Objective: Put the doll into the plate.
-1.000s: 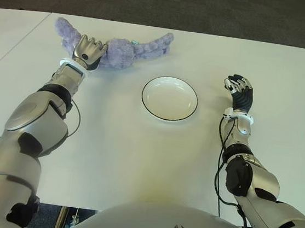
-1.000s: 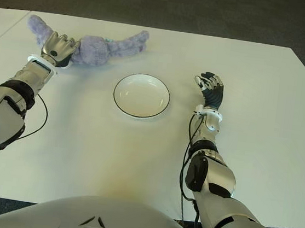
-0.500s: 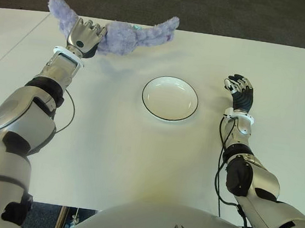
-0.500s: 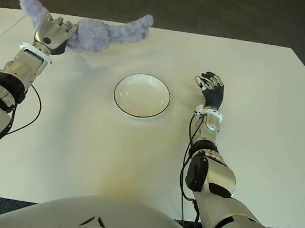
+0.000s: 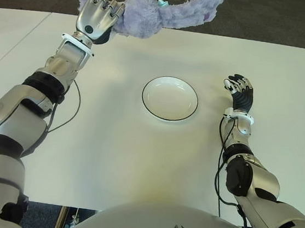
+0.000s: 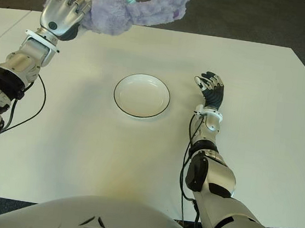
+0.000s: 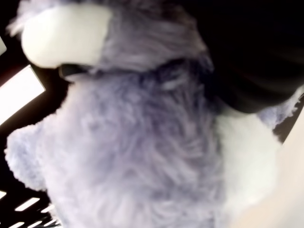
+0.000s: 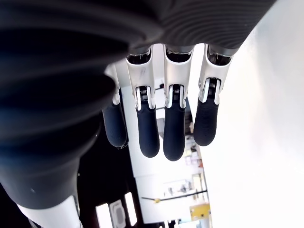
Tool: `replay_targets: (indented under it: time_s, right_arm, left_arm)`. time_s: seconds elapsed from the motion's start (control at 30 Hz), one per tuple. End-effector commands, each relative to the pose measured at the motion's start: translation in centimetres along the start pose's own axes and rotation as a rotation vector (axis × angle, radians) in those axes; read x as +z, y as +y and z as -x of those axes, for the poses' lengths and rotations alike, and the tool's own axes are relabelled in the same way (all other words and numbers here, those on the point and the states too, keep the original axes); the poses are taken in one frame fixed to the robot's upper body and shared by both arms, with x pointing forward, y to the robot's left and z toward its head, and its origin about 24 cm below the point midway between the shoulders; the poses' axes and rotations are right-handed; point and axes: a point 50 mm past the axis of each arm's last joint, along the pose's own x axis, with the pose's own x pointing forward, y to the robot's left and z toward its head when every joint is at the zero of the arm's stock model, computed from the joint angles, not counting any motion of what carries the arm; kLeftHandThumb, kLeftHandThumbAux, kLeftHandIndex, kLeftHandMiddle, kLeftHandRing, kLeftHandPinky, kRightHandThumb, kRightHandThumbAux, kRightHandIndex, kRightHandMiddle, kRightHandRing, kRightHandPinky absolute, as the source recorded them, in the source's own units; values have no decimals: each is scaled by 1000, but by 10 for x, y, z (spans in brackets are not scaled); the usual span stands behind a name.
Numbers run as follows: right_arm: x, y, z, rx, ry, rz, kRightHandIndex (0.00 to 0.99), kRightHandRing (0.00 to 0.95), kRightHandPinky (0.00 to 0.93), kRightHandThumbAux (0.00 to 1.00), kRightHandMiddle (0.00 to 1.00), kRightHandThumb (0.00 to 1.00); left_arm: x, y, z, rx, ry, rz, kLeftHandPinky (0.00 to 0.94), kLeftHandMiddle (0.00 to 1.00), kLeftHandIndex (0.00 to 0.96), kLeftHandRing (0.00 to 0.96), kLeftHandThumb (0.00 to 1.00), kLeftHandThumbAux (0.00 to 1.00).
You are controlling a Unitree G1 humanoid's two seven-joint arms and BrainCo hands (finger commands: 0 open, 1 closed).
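Note:
A fluffy purple doll (image 5: pixel 152 19) with long limbs hangs in the air above the table's far left part, held by my left hand (image 5: pixel 99 20), whose fingers are curled on its body. In the left wrist view the doll's purple and white fur (image 7: pixel 142 142) fills the picture. The white plate (image 5: pixel 169 98) with a dark rim sits empty at the table's middle, to the right of and nearer than the doll. My right hand (image 5: pixel 239 92) shows to the right of the plate, fingers (image 8: pixel 148 128) relaxed and holding nothing.
The white table (image 5: pixel 136 156) spreads wide around the plate. A seam with a second table (image 5: pixel 18 38) runs at the far left. Dark carpet (image 5: pixel 252 15) lies beyond the far edge.
My left hand has lifted the doll off the table, up and slightly to the right. The right hand has not moved.

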Motion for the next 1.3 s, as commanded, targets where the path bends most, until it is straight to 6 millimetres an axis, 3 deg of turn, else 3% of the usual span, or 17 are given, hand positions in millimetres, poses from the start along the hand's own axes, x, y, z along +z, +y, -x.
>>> replay_targets:
  time_s: [0.03, 0.37, 0.9, 1.3]
  right_arm:
    - [-106, -14, 97, -122, 482, -75, 322, 377, 353, 820, 366, 54]
    - [-106, -13, 97, -126, 484, -79, 336, 390, 356, 817, 371, 77]
    - [-106, -13, 96, -130, 488, -88, 327, 396, 374, 827, 370, 101]
    - [-106, -12, 97, -128, 486, -91, 327, 401, 391, 826, 372, 96]
  left_arm:
    - [-1, 3, 7, 31, 7, 19, 855, 824, 443, 831, 730, 695]
    - [4, 17, 5, 99, -10, 50, 839, 819, 441, 822, 727, 697]
    - [48, 40, 19, 189, -121, 164, 842, 809, 441, 811, 725, 698]
    - [74, 40, 30, 137, -196, 291, 849, 816, 441, 821, 729, 697]
